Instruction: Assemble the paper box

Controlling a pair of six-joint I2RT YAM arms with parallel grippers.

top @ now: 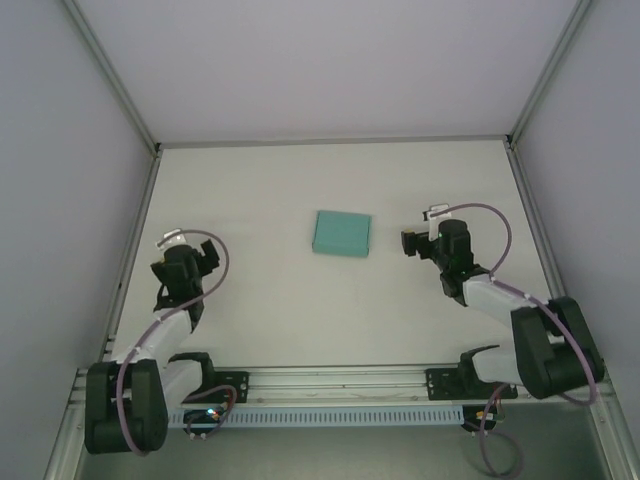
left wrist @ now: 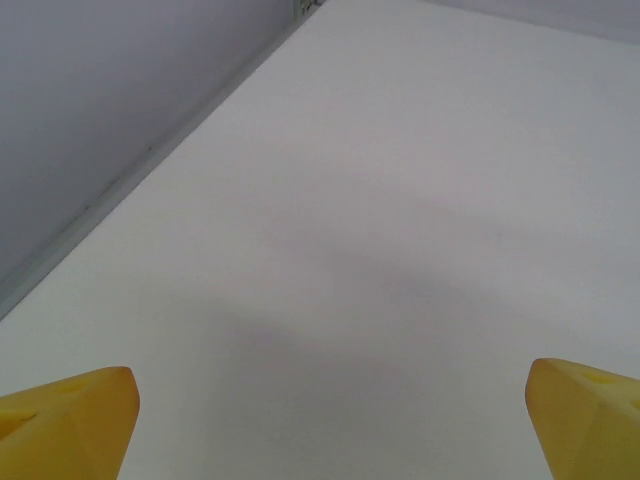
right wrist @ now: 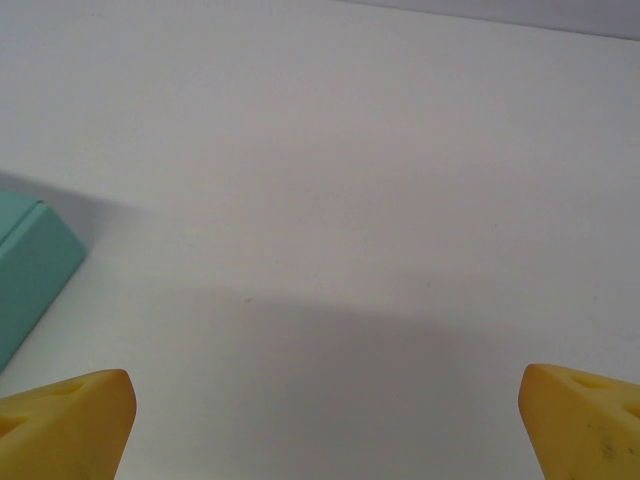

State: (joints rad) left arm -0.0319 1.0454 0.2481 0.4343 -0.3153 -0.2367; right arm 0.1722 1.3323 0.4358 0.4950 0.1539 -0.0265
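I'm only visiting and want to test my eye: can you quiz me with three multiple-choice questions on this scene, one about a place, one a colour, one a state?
1. Where is the box?
A. against the back wall
B. near the middle of the table
C. at the table's near edge

2. What colour is the box?
A. teal-green
B. red
C. black

3. How are the left gripper and right gripper?
A. both shut on the box
B. one open, one shut
C. both open, holding nothing

Answers:
1 B, the overhead view shows it lying near the table's middle.
2 A, its top and side are teal-green.
3 C, each wrist view shows jaws wide apart with bare table between them.
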